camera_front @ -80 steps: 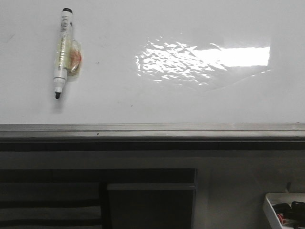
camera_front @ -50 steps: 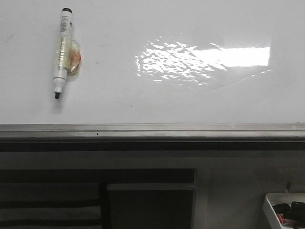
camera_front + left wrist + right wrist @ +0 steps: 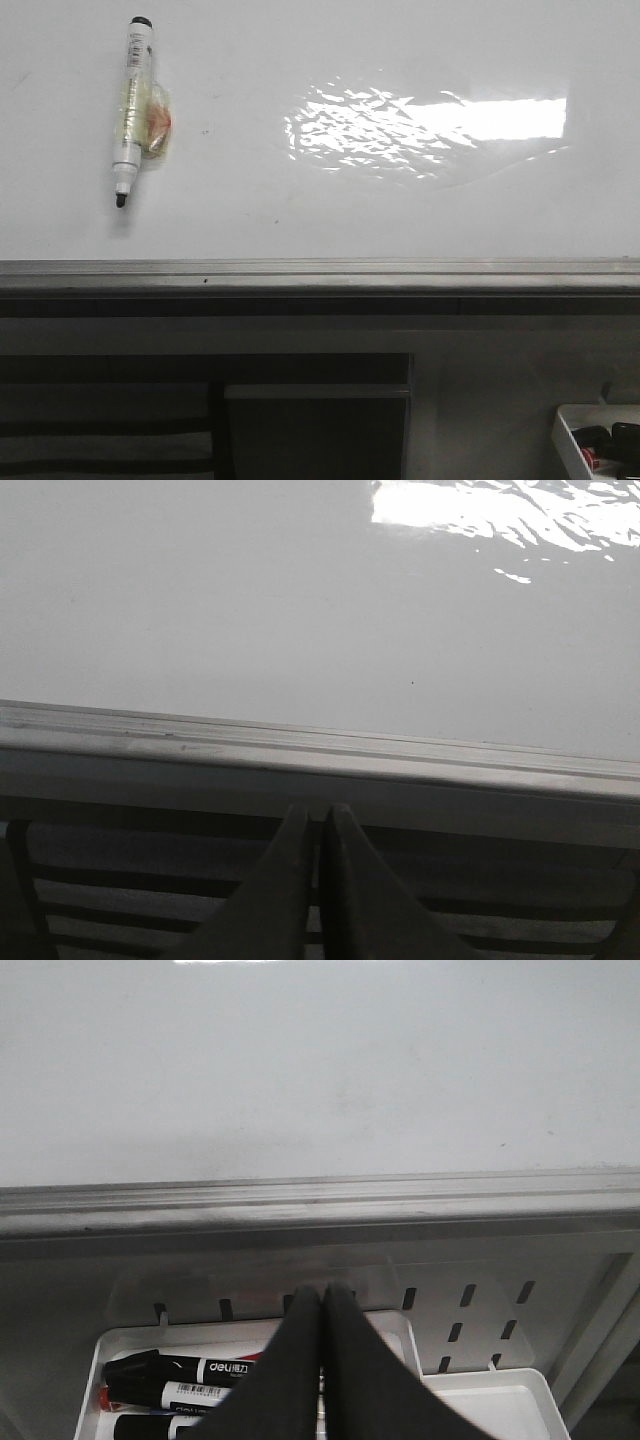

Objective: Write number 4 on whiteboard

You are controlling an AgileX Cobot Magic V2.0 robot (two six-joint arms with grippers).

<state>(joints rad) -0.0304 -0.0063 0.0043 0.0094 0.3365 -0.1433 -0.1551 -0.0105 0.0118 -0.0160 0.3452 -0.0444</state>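
Left gripper (image 3: 312,815): my fingers pressed together, empty, below the rail (image 3: 300,750).
Right gripper (image 3: 322,1300): closed on nothing, above the marker tray (image 3: 480,1400).
Whiteboard (image 3: 400,220): glossy, rigid, blank; no 4 drawn yet.
Marker (image 3: 130,110): uncapped, stuck upper left; light, slick barrel, best gripped mid-body.
Change: none from earlier frames.

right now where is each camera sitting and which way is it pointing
Front view: faces forward over the whiteboard, with a marker lying on it at left and the tray at lower right; no arm shows.
Left wrist view: sits behind the left gripper, shut, looking over the grey edge rail onto the blank board.
Right wrist view: sits behind the right gripper, shut, above the tray of markers, facing the board.
All three share the whiteboard and rail; no 4 is drawn yet.
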